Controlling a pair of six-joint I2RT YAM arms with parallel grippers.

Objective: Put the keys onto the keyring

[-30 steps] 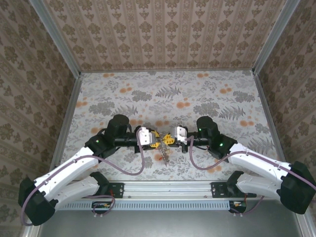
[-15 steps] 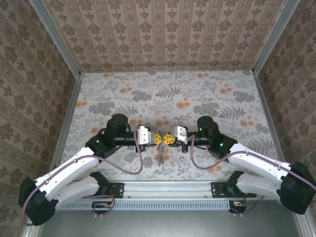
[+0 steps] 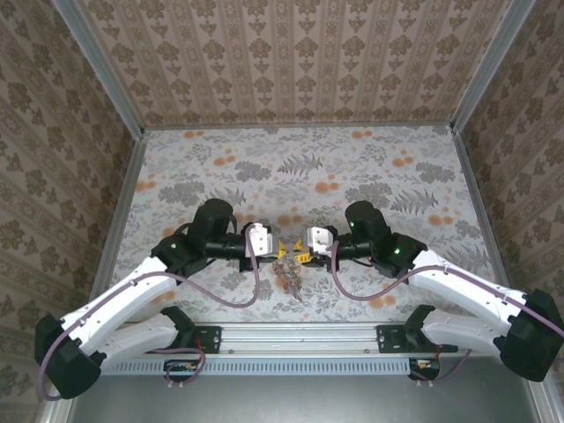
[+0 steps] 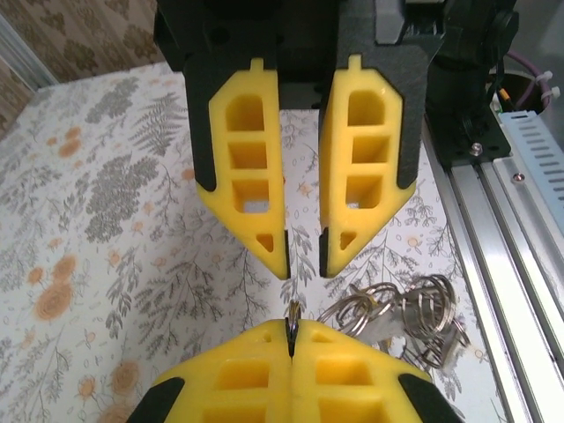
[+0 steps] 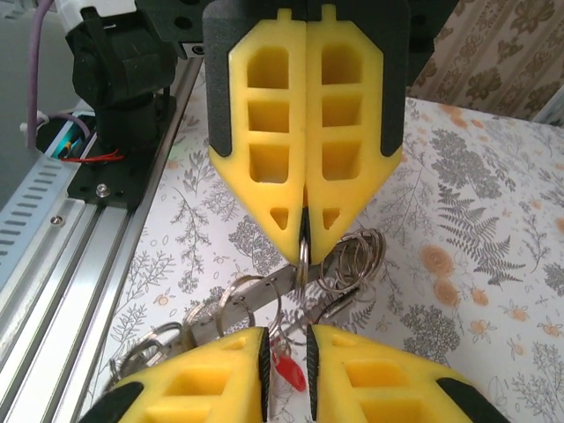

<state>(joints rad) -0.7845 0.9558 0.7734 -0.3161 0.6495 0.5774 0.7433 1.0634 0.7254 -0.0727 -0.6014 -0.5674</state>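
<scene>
Well, the left gripper (image 5: 305,240) has its fingers pressed together on the thin edge of the keyring (image 5: 302,264). The keys (image 4: 397,315) bunch with small rings just below. Facing it, the right gripper (image 4: 304,264) shows fingers slightly apart, gripping nothing.

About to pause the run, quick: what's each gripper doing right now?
Left gripper: closed, pinching the keyring between its fingertips.
Right gripper: jaws slightly apart, holding nothing.
</scene>
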